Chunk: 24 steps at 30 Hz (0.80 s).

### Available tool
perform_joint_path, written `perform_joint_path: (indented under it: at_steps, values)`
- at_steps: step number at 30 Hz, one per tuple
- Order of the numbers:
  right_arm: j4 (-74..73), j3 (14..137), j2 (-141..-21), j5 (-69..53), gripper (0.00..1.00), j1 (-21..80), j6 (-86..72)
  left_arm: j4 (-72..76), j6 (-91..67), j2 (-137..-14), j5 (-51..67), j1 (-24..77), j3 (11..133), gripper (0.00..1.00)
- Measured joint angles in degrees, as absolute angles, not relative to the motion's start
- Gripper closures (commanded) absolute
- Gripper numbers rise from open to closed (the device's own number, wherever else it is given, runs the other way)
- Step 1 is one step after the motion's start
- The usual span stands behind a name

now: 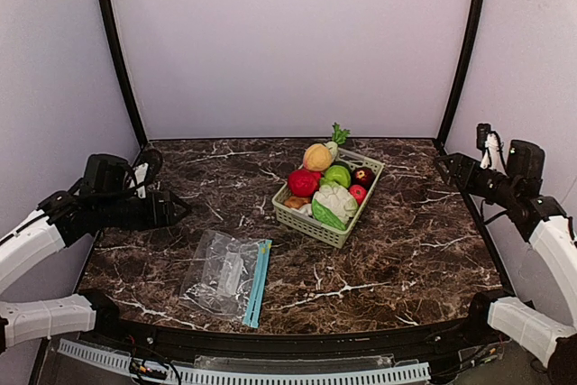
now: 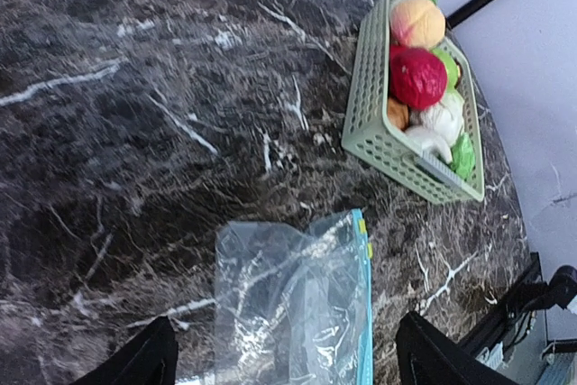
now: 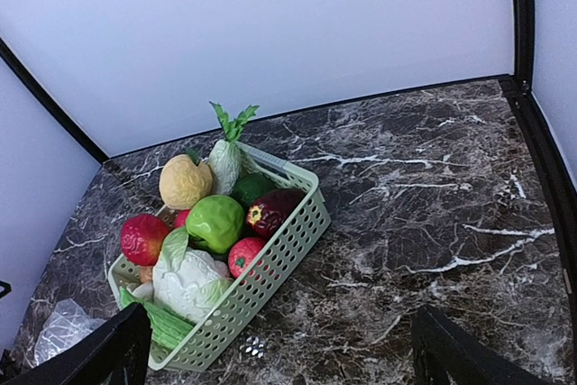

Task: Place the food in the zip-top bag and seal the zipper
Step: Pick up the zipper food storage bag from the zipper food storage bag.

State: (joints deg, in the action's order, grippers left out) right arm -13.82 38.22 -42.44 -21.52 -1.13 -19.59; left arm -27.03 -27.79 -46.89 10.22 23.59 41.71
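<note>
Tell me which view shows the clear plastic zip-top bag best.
The top external view: the whole clear plastic zip-top bag, blue zipper included. The left wrist view crops its near end; the right wrist view catches one corner.

The basket [image 1: 306, 225] is sitting on the desk [image 1: 406, 250], a little right of the middle. The food [image 1: 335, 188] is lying piled inside it, with the cauliflower [image 1: 335, 200] at the near end. The zip-top bag [image 1: 216, 272] is lying flat on the desk, left of the basket and nearer the front edge, not touching it. Its zipper [image 1: 258, 281] is running along its right side.
</note>
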Motion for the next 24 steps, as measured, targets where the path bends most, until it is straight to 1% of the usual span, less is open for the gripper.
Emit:
perform_joint_path:
  at_steps: [3, 4, 9, 17, 24]
  values:
    - [-13.76, 38.17, -42.54, -23.75, 0.02, -0.80, -19.59, -26.20, -33.50, -47.48, 11.27, 29.36, 38.04, 0.24]
    - [-13.74, 38.13, -42.61, -24.43, 0.03, -0.80, -19.59, -25.74, -34.81, -48.03, 11.46, 31.07, 37.39, 0.27]
    - [-13.63, 38.11, -44.12, -26.17, 0.03, 1.10, -19.57, -22.31, -39.92, -54.24, 10.83, 38.24, 36.73, 0.34]
    - [-13.37, 37.43, -44.29, -27.38, 0.03, 1.78, -19.59, -20.16, -43.18, -61.17, 8.99, 40.36, 36.71, 0.39]
    - [-13.30, 37.21, -44.66, -27.68, 0.03, 1.85, -19.59, -18.02, -44.49, -62.26, 9.10, 40.75, 36.56, 0.42]
